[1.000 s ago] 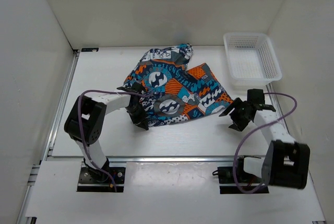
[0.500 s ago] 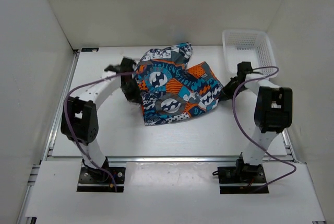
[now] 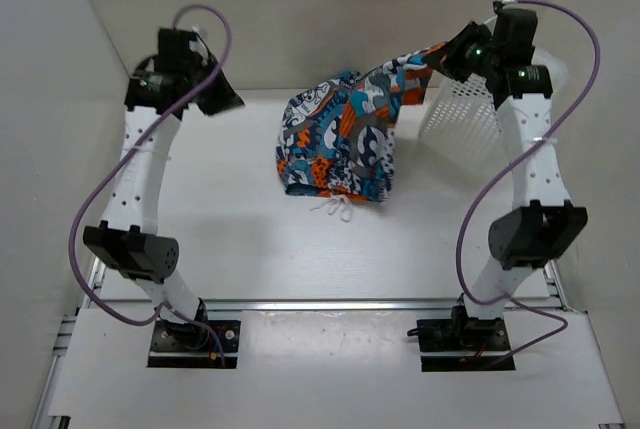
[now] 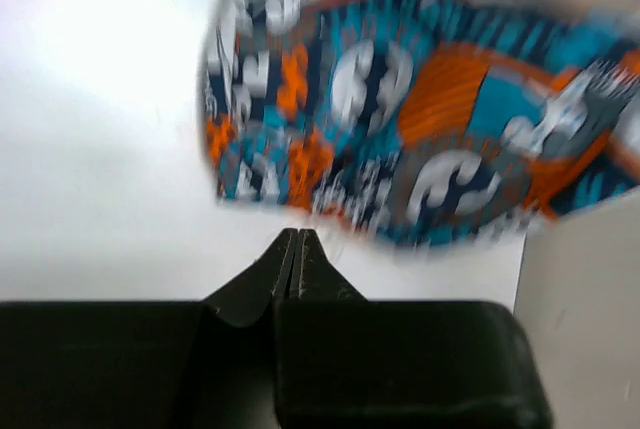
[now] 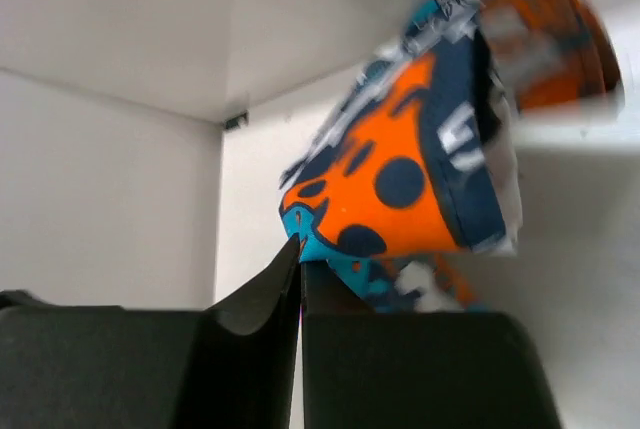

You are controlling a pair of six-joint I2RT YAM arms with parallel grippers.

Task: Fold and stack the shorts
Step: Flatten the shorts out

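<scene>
Overhead, the right gripper (image 3: pixel 452 57) was raised high at the far right, its jaws pinched onto one corner of the shorts (image 3: pixel 340 144). The wrist view showed a large fold of orange dotted cloth caught between the fingertips. From that corner the fabric slanted down to a bunched heap resting on the table (image 3: pixel 230 229), with the white drawstring (image 3: pixel 335 211) trailing at its near edge. The left gripper (image 4: pixel 297 241) hung high on the far left, well apart from the cloth, jaws pressed together on nothing.

The main risk, as I judged it, was that thin pinch: the weight of the hanging cloth could pull the corner free. With only one corner held, the shorts might also settle twisted rather than flat. The basket (image 3: pixel 455 119) sat just beside the lifted edge, so the cloth could snag on it.
</scene>
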